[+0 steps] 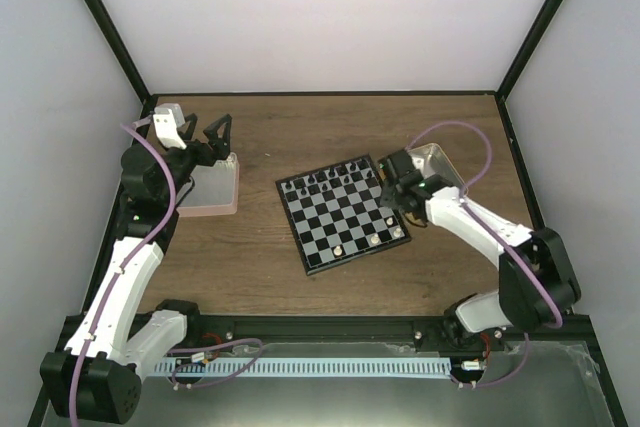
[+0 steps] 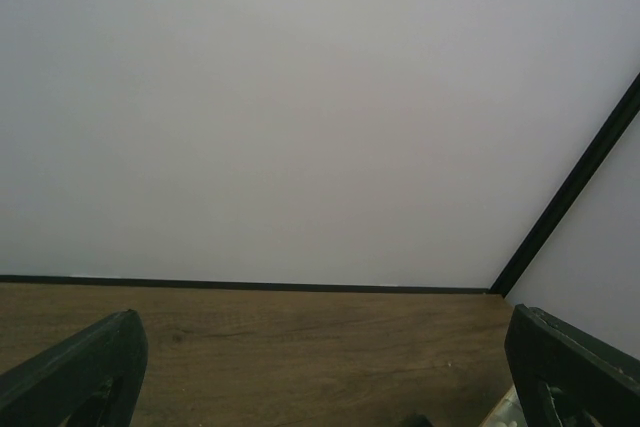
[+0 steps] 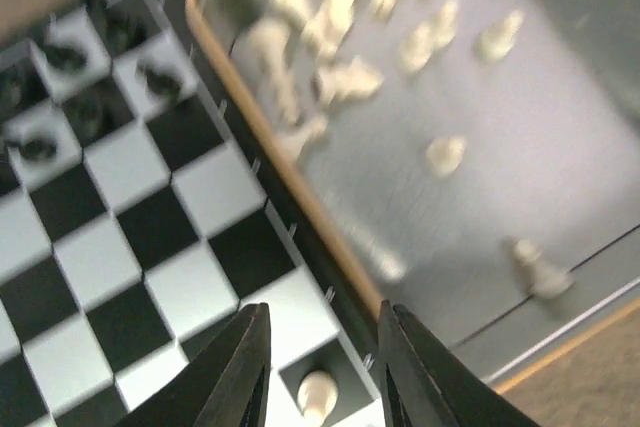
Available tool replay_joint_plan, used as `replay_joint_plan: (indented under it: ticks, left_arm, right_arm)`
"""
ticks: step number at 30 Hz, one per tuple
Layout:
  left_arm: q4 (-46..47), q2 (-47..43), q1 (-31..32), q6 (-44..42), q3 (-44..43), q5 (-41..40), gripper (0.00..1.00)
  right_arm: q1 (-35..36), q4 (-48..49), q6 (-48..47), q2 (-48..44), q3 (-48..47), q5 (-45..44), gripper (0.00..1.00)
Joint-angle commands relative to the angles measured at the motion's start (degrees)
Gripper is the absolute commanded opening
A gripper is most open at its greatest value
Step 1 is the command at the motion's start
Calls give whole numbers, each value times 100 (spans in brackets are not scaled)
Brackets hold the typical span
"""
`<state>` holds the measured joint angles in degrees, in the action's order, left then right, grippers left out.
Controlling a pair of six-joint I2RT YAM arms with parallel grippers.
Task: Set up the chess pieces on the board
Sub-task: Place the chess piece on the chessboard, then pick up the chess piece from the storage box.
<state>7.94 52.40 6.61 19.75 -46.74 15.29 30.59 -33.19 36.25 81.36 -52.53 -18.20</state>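
While left hand (image 2: 325,375) gapes empty, right hand (image 3: 320,322) part-open, moving above board's edge.

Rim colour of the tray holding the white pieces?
Tray rim is orange-tan; right wrist view shows it best.

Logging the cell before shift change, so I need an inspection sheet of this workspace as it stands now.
Surface: wooden table, no damage seen.
Job's things: board at centre; black pieces on far rows; a few white chess pieces on near rows.
Clutter: pink tray on the left; orange-rimmed tray on the right holds loose white pieces.
Grippers: left gripper open, empty, near pink tray; right gripper open, empty, above the board's edge.
Cables: purple cable on each arm.
Surroundings: white walls, black frame.
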Motion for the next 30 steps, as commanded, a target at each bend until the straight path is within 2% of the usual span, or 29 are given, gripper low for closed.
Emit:
replay_joint_plan:
  ticks: [1,6,12,17,27,30]
  left_arm:
    - [128,11,-37,14,-54,14,100]
    - [122,42,-37,20,-50,26,100]
    - [128,44,-38,25,-54,26,100]
    - [134,55,-38,36,-44,42,100]
    - [133,51,-37,38,-38,44,100]
    - [120,44,-35,25,-46,28,100]
  right_arm:
    - [-765,550,-284,-191,-162,-59,32]
    - [-1632,1121,-532,271,-345,412,32]
    - [-2418,1557,-715,1365,-728,829,29]
    - [-2545,1708,-956,1873,-972,1034,28]
    - [-2549,1743,-1049,2246,-1072,996,28]
    - [-2549,1724,-1058,2315,-1076,977,24]
